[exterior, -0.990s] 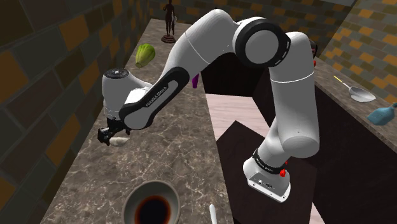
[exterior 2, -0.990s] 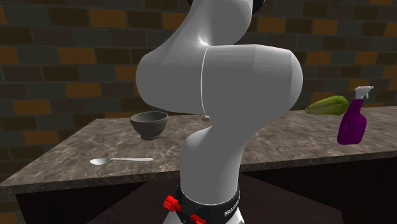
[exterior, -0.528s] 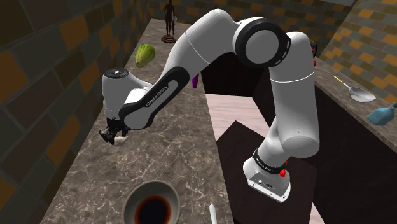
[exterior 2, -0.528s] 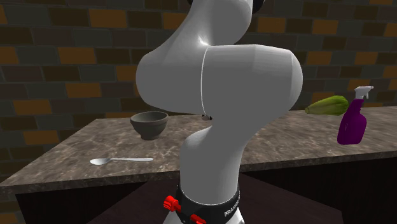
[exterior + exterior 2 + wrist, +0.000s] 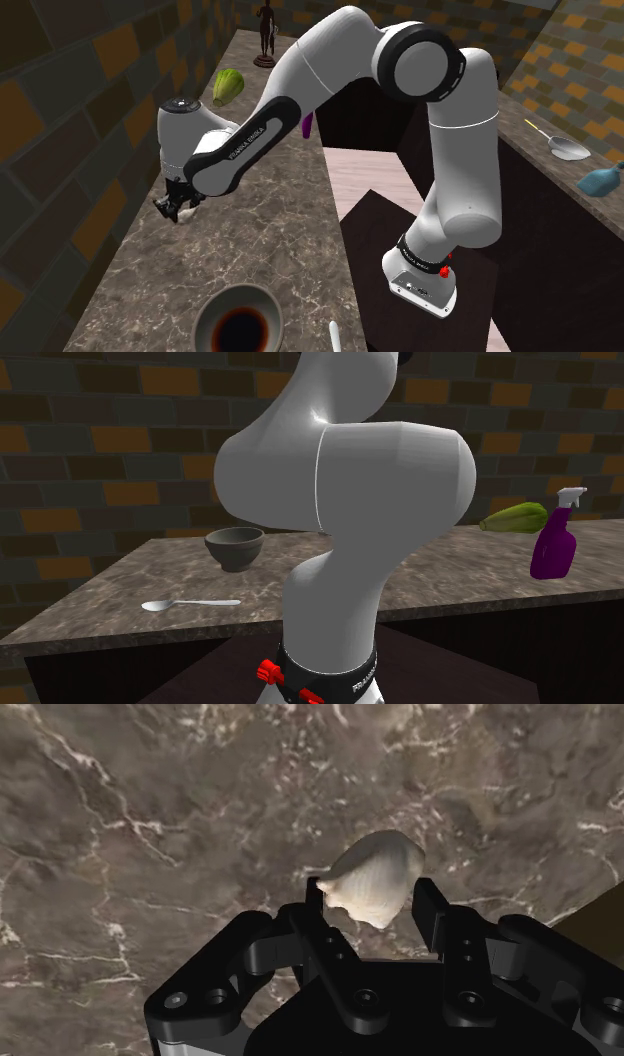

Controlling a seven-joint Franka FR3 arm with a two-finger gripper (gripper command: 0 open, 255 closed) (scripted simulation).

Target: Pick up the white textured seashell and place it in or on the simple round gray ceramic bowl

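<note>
The seashell (image 5: 375, 879) is off-white and ribbed, and my black gripper (image 5: 373, 892) is shut on it, one finger on each side. Brown marbled counter lies below the shell with a gap between. In the shoulder view the gripper (image 5: 174, 208) hangs just above the counter near the wall side, with the pale shell (image 5: 186, 213) at its tips. The round gray bowl (image 5: 205, 310), dark inside, stands on the same counter toward that view's bottom edge, well apart from the gripper. In the second exterior view the bowl (image 5: 235, 547) sits left of my arm.
A spoon (image 5: 190, 604) lies near the counter's front edge. A purple spray bottle (image 5: 555, 547) and a green vegetable (image 5: 228, 85) stand farther along, with a dark statuette (image 5: 265, 35) at the far end. A brick wall borders the counter. Another counter holds a scoop (image 5: 560, 145) and a blue bottle (image 5: 603, 180).
The fingers closed on the seashell, then the hand rose a little, taking the shell off the counter. The bowl and spoon have not moved.
</note>
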